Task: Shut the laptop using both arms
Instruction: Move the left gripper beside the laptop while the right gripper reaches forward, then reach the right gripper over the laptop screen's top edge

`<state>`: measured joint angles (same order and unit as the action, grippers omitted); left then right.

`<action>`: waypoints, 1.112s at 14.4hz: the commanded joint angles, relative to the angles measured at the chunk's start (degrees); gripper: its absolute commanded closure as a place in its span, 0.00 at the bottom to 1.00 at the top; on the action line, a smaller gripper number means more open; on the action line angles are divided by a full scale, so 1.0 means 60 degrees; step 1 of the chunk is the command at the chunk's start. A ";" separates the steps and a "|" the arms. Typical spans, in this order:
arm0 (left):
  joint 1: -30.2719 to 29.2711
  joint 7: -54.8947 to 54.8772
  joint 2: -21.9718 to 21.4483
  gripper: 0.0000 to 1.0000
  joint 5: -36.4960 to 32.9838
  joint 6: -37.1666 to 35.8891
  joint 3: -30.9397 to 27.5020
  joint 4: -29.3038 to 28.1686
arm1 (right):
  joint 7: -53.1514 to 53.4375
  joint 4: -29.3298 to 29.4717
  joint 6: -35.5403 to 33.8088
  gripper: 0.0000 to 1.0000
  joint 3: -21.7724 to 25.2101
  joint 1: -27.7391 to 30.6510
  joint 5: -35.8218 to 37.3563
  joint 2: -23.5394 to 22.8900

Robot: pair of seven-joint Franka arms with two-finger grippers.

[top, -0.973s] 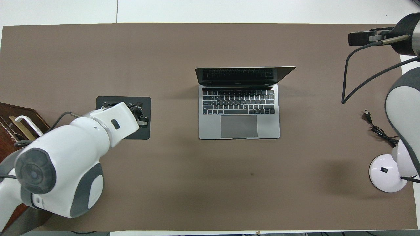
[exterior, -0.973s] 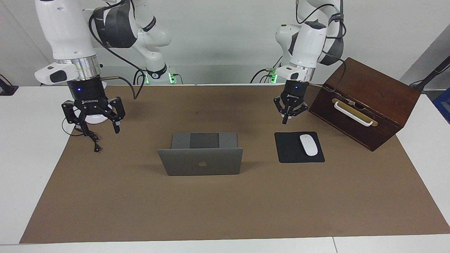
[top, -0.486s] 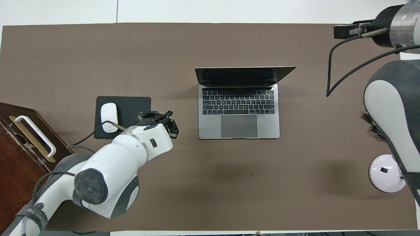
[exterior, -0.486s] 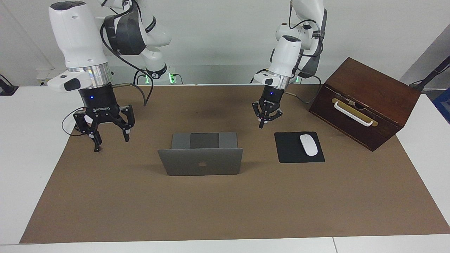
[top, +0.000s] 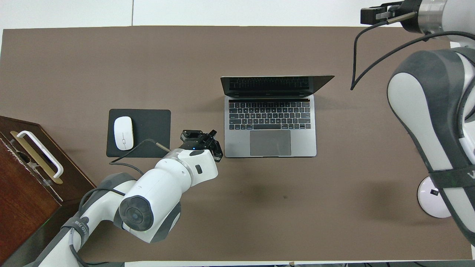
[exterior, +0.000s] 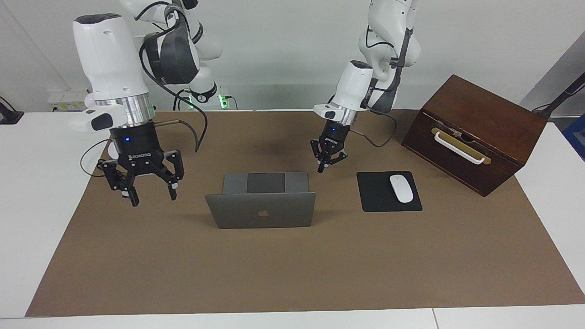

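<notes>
Laptop [exterior: 260, 210] stands open between the grippers: clenched left gripper [exterior: 322, 168] hangs nearer it than spread, empty right gripper [exterior: 153, 194].

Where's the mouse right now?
The mouse lies on the black mousepad, beside the laptop toward the left arm's end, near the wooden box.

Evenly and brightly lit from above, without glare. Soft, faint shadows on the brown mat [exterior: 292, 274], one just beside the laptop [exterior: 261, 209], another nearer the robots than the laptop in the overhead view. Sharp across both views. Slight softness on the nearest arm housings overhead.
</notes>
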<state>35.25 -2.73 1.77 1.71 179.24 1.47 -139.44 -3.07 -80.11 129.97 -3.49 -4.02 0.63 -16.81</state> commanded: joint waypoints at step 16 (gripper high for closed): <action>0.0833 -0.0131 0.2210 1.00 0.0038 0.2529 -0.0186 -0.0022 | 0.0922 0.1545 0.0648 0.00 0.0099 -0.1057 0.0203 -0.1724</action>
<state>38.70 -2.87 14.03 1.68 192.32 1.40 -139.56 -0.13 -73.92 133.44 -3.28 -9.06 0.63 -25.08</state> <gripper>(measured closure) 0.991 0.000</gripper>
